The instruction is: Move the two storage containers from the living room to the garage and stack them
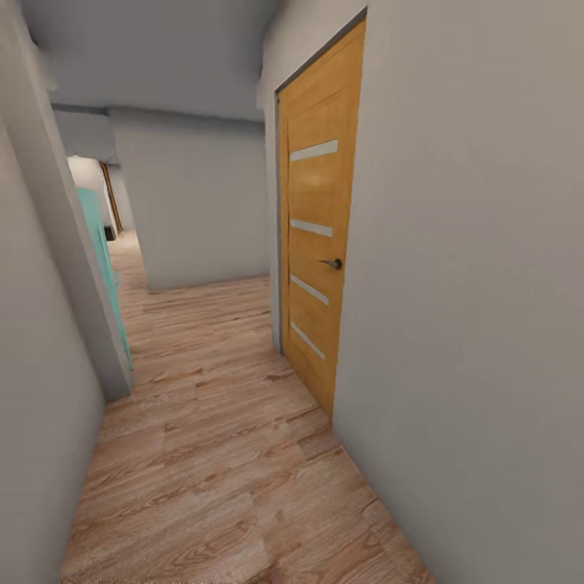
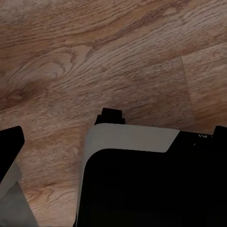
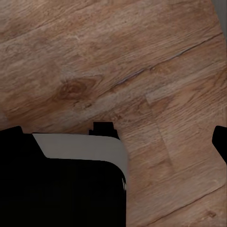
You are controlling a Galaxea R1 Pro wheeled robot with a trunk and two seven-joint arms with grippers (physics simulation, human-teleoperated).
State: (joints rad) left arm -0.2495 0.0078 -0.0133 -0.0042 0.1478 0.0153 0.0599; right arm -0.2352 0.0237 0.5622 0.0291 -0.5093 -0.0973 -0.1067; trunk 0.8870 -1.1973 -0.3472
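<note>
Hallway, head view: light wood-plank flooring [image 1: 211, 454] runs from 6 o'clock toward 11 o'clock between plain grey walls [image 1: 470, 324]. At 9 o'clock, a teal panel [image 1: 101, 251] shows past a wall corner. At 1 o'clock, an orange wood-panelled door [image 1: 318, 243], shut, with pale slots and a dark lever handle [image 1: 332, 264]. Wrist views: brown planks under black-and-white robot body parts [image 2: 142, 179]. Left and right gripper state: cannot tell. Storage containers: none seen, position unknown.
</note>
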